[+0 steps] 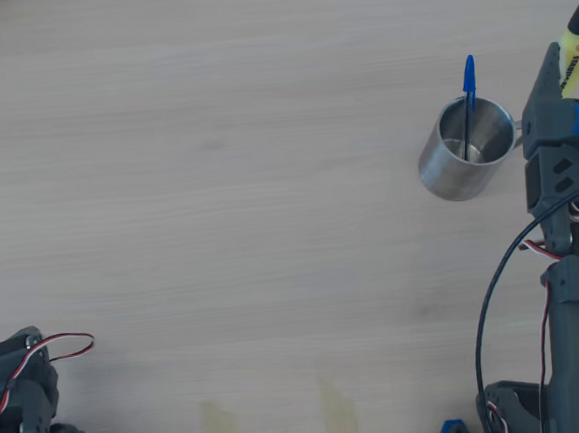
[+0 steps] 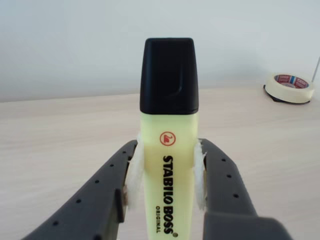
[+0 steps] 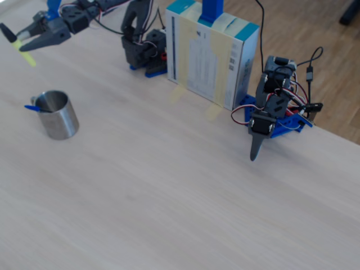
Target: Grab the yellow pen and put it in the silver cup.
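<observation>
My gripper (image 2: pixel 167 182) is shut on the yellow pen (image 2: pixel 169 150), a chunky highlighter with a black cap, pinched between the white finger pads (image 2: pixel 134 175). In the overhead view the gripper (image 1: pixel 567 66) holds the pen (image 1: pixel 578 53) at the right edge, just right of the silver cup (image 1: pixel 467 147). The fixed view shows the gripper (image 3: pixel 27 44) raised in the air with the pen (image 3: pixel 18 44), above and behind the cup (image 3: pixel 57 115). The cup stands upright on the table.
A thin blue ballpoint pen (image 1: pixel 469 92) stands in the cup. A second arm (image 3: pixel 273 112) rests folded beside a white and teal box (image 3: pixel 211 56). A roll of tape (image 2: pixel 290 86) lies on the table at the wrist view's far right.
</observation>
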